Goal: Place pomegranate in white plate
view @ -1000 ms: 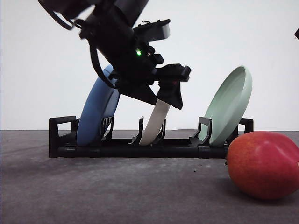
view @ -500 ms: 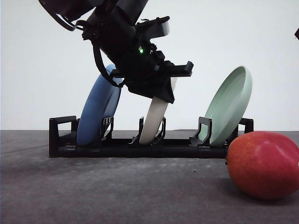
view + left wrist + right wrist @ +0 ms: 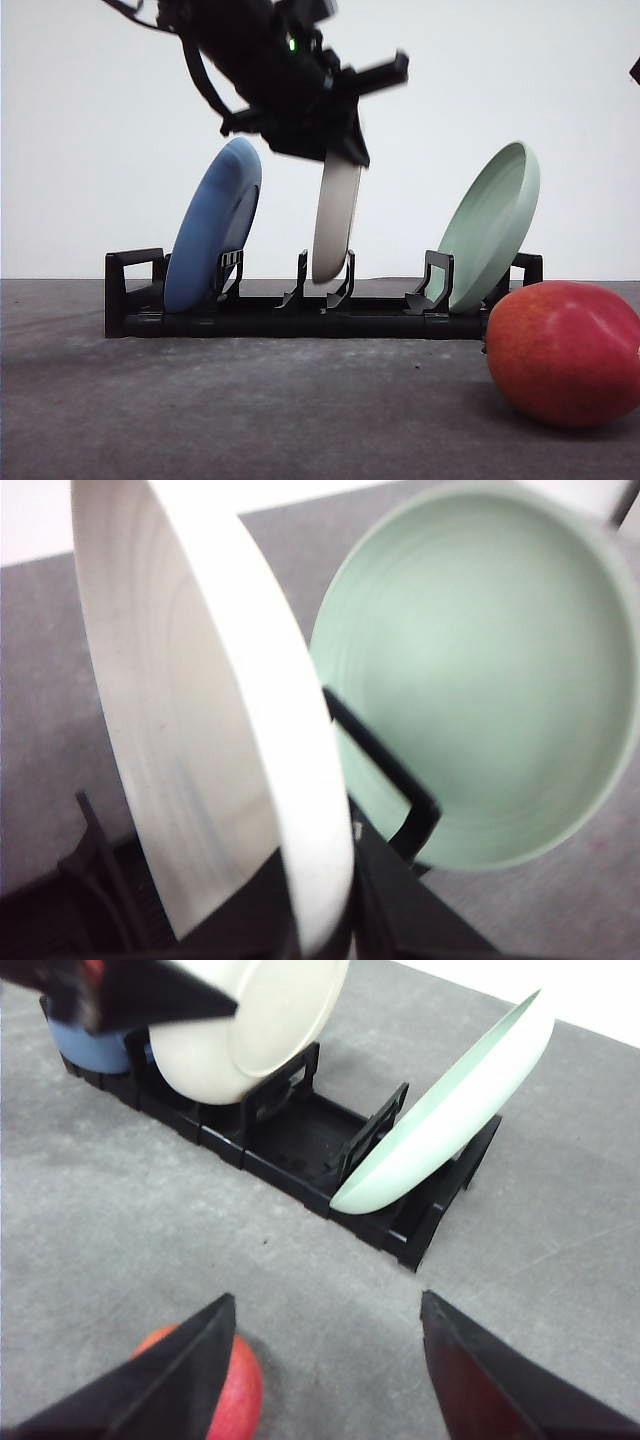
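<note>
Nearest the front camera, the smooth round red pomegranate (image 3: pixel 565 352) with its orange blush sits on the grey matte table (image 3: pixel 250 410), just beside the right end of the black slotted plastic dish rack (image 3: pixel 320 305). My right gripper (image 3: pixel 325 1360) hovers above that fruit with its 2 dark fingers (image 3: pixel 160 1380) spread wide and nothing between them; the fruit shows under the one finger in that wrist view.

Further back, my left gripper (image 3: pixel 335 150) is clamped on the upper rim of the cream-white round matte plate (image 3: pixel 335 220), which hangs on edge, nearly upright, its lower rim just above the rack's middle slot and between the uprights. In the left wrist view the white plate's rim (image 3: pixel 300 780) runs down between my fingers, so the hold looks firm, though the pads themselves are hidden.

To do this step well, I judge I should draw the plate straight up until its lower edge is well clear of the uprights before swinging it anywhere, since a sideways pull now could catch the rack and drag it. On one side stands the blue round plate (image 3: pixel 212 225), on the other the pale green round plate (image 3: pixel 490 225), both leaning in their slots. Once clear, I would lay the plate flat on bare table near the fruit.
</note>
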Tool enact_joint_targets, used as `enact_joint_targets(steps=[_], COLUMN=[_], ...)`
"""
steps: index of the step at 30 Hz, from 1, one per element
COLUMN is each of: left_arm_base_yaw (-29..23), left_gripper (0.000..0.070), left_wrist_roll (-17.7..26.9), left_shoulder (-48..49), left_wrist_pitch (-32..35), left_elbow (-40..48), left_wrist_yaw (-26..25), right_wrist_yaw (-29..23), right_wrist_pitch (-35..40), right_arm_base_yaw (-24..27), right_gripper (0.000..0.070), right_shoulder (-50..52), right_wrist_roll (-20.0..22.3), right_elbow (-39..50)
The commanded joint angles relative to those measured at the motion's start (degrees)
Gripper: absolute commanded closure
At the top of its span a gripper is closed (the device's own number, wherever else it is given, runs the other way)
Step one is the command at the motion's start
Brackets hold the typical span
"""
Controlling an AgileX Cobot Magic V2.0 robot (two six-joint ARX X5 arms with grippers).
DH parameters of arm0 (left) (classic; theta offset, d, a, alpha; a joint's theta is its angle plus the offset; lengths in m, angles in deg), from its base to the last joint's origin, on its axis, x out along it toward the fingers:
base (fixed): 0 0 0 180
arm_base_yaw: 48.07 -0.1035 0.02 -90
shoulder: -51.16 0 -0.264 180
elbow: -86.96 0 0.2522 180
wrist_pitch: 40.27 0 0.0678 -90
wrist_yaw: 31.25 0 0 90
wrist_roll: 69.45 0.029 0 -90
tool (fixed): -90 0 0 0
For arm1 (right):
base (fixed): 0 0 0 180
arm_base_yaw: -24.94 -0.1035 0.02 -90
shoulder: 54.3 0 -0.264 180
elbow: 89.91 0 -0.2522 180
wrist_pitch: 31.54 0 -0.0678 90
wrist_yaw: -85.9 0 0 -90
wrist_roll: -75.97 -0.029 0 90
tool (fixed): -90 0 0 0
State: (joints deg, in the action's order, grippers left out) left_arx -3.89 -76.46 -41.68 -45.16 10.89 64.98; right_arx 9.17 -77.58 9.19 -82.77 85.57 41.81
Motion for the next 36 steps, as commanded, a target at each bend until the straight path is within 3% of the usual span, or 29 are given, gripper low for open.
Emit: enact_joint_targets(steps=[1, 8, 24, 36], left_arm_base_yaw=[0.86, 2.29, 7.49, 16.01], left_gripper=[0.0687, 0.0687, 0.0687, 0.0688], left_wrist_roll=[-0.75, -1.48, -1.74, -2.93], left_shoulder=[0.92, 7.19, 24.27, 31.26], left_wrist_pitch=[0.36, -4.86, -28.49, -22.94], left_elbow=[-1.19, -1.18, -0.37, 11.89], left_wrist_yaw=[0.01, -0.04, 0.04, 11.98], right_wrist_yaw=[-0.21, -0.19, -0.19, -0.19], right_wrist_pitch=[0.70, 0.71, 0.69, 0.58], right_arm_base_yaw=[-0.28, -0.28, -0.28, -0.28], right_gripper=[0.0327, 0.0327, 0.0327, 0.0327], right_shoulder=[-0.11, -0.11, -0.13, -0.13], right_wrist_roll=[-0.59, -0.59, -0.59, -0.59], right_elbow=[-0.87, -0.87, -0.87, -0.87])
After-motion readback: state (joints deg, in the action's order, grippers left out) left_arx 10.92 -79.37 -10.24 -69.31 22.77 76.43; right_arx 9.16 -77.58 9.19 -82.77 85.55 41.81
